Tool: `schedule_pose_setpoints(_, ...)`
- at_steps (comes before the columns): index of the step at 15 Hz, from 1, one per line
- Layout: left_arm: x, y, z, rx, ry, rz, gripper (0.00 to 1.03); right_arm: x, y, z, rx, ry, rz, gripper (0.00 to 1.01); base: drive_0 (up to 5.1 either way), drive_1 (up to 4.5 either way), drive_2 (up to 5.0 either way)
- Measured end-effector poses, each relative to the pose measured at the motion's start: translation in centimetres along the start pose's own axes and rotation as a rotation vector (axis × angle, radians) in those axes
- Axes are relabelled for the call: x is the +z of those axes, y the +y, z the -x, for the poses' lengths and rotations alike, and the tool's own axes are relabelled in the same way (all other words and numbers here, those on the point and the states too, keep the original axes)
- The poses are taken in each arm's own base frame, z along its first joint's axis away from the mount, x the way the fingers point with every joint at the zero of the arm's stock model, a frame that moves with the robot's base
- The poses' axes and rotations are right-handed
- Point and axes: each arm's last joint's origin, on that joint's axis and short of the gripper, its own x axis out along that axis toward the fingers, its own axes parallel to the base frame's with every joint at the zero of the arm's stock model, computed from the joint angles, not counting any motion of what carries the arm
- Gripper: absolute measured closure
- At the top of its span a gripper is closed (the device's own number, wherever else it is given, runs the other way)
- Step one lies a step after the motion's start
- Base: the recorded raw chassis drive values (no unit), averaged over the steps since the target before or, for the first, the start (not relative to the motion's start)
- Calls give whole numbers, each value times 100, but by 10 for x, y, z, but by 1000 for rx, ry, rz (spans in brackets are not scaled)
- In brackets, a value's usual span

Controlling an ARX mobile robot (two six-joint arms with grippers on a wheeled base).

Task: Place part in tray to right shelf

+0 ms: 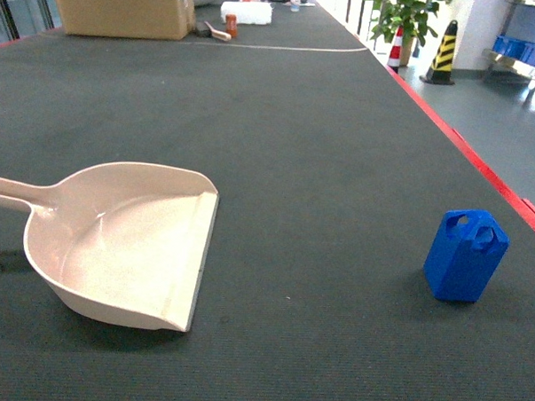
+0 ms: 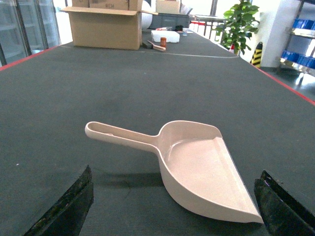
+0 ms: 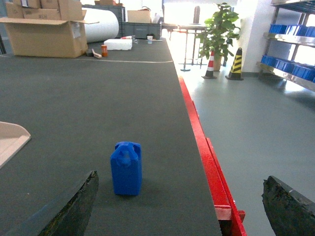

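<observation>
The beige tray (image 1: pixel 123 247) lies flat on the dark mat at the left, its handle pointing left and its flat lip facing right. The blue part (image 1: pixel 465 256) stands upright on the mat at the right, near the red edge, well apart from the tray. Neither gripper shows in the head view. In the left wrist view my left gripper (image 2: pixel 175 196) is open just short of the tray (image 2: pixel 197 167). In the right wrist view my right gripper (image 3: pixel 181 196) is open, with the part (image 3: pixel 126 169) ahead near its left finger. The right shelf (image 3: pixel 290 69), a steel rack with blue crates, stands far off.
A red rail (image 1: pixel 482 165) marks the table's right edge, with floor beyond. At the far end stand a cardboard box (image 1: pixel 125 8), a white box (image 1: pixel 247 11) and small items. A striped cone (image 1: pixel 444 53) and a plant (image 1: pixel 400 15) stand on the floor.
</observation>
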Motion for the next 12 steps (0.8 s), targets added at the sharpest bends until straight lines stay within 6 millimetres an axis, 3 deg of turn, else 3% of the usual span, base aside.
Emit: schedule_pose_setpoints(12, 0, 0, 0, 0, 0, 0, 5, 0, 0, 0, 0, 0, 0, 3, 0, 0, 0)
